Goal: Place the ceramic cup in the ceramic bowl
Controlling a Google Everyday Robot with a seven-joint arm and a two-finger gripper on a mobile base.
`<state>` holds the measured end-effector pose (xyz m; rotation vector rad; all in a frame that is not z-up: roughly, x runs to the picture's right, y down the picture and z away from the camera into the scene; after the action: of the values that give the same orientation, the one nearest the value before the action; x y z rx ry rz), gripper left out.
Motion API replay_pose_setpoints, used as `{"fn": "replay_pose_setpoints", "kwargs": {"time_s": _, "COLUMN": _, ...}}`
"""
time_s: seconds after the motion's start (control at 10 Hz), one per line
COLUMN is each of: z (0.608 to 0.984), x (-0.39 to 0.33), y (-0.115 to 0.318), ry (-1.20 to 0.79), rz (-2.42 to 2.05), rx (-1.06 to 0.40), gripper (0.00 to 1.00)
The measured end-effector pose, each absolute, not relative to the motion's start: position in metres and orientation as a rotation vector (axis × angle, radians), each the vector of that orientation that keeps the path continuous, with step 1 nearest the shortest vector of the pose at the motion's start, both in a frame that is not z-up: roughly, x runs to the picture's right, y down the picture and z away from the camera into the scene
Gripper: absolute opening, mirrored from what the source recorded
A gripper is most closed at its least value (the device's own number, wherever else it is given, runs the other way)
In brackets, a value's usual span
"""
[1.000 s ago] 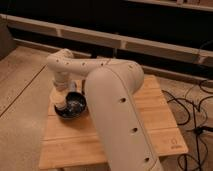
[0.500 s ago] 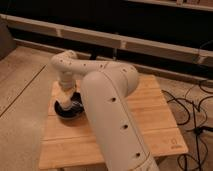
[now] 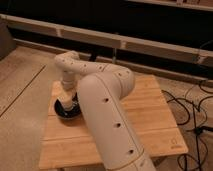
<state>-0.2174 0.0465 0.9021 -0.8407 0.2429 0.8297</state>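
Note:
The ceramic bowl (image 3: 64, 112) is glossy black and sits on the left part of a wooden table (image 3: 147, 115). Only its left and front rim show. My gripper (image 3: 68, 100) hangs straight down from the white wrist into or just over the bowl. The big white arm (image 3: 102, 107) covers the bowl's right side. I cannot make out the ceramic cup as a separate thing; it is hidden at the gripper's end or behind the arm.
The table is a light slatted square with an edge close to the bowl on the left. Black cables (image 3: 192, 107) lie on the floor at the right. A dark wall with pale rails (image 3: 125, 40) runs behind.
The arm has shifted and now covers more of the bowl. The gripper stays over the bowl. The pale object seen in the bowl earlier no longer shows.

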Motion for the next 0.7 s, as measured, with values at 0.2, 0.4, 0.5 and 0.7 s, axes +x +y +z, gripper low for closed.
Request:
{"fn": "replay_pose_setpoints", "kwargs": {"time_s": 0.2, "z": 0.9037, "x": -0.2189, "y": 0.0445, "ry": 0.234, "rz": 0.829, "rx": -0.846, "gripper": 0.6}}
{"fn": "replay_pose_setpoints", "kwargs": {"time_s": 0.4, "z": 0.9047, "x": -0.2194, "y": 0.0433, "ry": 0.23, "rz": 0.828, "rx": -0.846, "gripper": 0.78}}
{"fn": "replay_pose_setpoints", "kwargs": {"time_s": 0.5, "z": 0.905, "x": -0.2198, "y": 0.0427, "ry": 0.227, "rz": 0.827, "rx": -0.846, "gripper": 0.8}}
{"fn": "replay_pose_setpoints", "kwargs": {"time_s": 0.7, "z": 0.9055, "x": -0.2211, "y": 0.0412, "ry": 0.217, "rz": 0.825, "rx": -0.843, "gripper": 0.8}}
